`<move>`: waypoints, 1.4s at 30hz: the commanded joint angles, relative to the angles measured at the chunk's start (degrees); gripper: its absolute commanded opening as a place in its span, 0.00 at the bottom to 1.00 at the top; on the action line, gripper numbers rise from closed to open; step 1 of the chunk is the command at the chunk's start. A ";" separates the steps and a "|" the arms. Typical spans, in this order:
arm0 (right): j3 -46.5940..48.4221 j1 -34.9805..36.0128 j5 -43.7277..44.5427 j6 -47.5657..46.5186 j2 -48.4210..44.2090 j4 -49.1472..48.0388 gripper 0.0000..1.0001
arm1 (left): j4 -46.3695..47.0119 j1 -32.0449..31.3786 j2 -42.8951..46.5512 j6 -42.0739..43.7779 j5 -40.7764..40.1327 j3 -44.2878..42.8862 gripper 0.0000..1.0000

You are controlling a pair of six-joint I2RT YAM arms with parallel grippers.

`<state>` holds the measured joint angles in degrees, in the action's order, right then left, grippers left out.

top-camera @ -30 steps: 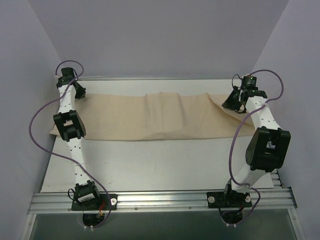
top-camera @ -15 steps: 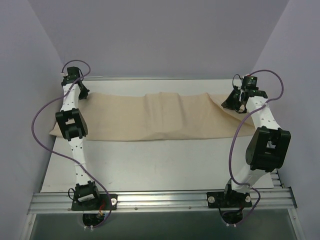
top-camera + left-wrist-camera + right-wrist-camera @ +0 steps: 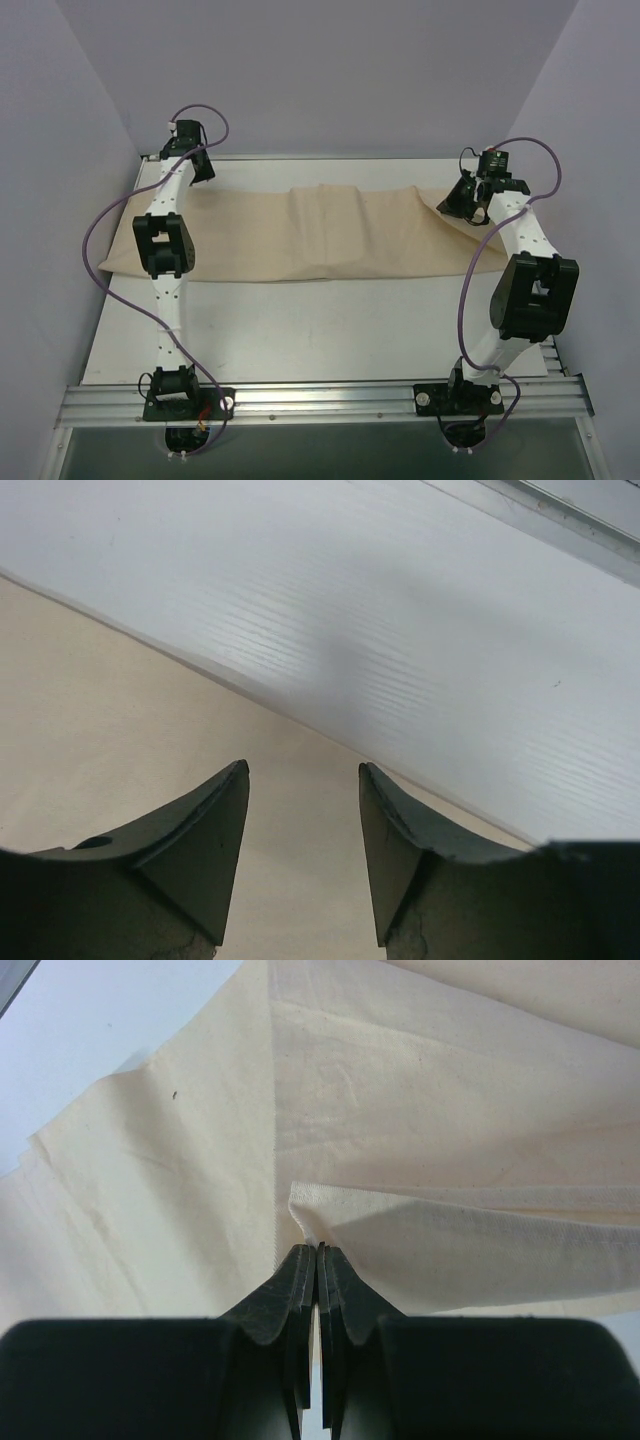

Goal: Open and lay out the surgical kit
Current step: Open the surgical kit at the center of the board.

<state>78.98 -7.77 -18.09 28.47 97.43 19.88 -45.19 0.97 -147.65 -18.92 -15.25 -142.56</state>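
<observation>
White table [image 3: 350,330] set in a three-sided enclosure. The back wall [image 3: 320,70], left wall [image 3: 50,200] and right wall [image 3: 600,150] were plain pale lavender under soft, even light. A ribbed aluminium rail [image 3: 320,400] ran along the table's near edge, and a thin metal strip [image 3: 330,157] bordered the far edge. The left wrist view showed fine parallel ribbing on the tabletop.

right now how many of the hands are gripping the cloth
1. The right hand is shut on a fold of the cloth wrap at its far right end. The left hand is open over the far left edge, holding nothing.
</observation>
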 commanded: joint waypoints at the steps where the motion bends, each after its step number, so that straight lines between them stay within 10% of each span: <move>1: 2.06 0.30 -0.81 0.01 -0.13 -0.28 0.00 | 0.72 1.31 1.59 2.39 -1.72 -1.93 0.57; 35: 0.65 -0.23 -0.46 0.62 0.75 -1.07 0.00 | 1.69 4.83 -8.79 4.33 4.61 -7.38 0.27; 42: 0.56 -0.49 -0.28 0.45 1.01 -0.98 0.00 | -0.43 5.36 -10.20 3.80 4.96 -8.35 0.40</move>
<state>78.96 -7.86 -18.06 28.56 97.71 19.07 -44.10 5.58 -156.35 -14.85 -10.63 -149.18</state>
